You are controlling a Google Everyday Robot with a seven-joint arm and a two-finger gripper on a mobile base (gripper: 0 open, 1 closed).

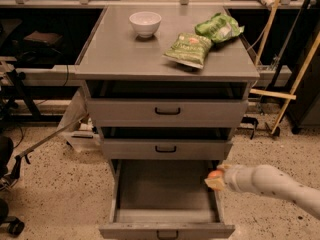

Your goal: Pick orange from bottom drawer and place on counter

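The bottom drawer (165, 204) stands pulled open, its grey tray bare. My gripper (216, 180) reaches in from the right at the drawer's right rim, above the tray, and is shut on the orange (214, 174), of which a small round orange part shows between the pale fingers. The counter (130, 54) is the grey top of the cabinet, well above the gripper.
On the counter stand a white bowl (145, 23) at the back left and two green snack bags (189, 48) (218, 28) at the right. The two upper drawers (167, 111) are nearly closed. Wooden poles (295, 79) lean at the right; a chair base (10, 194) is at the left.
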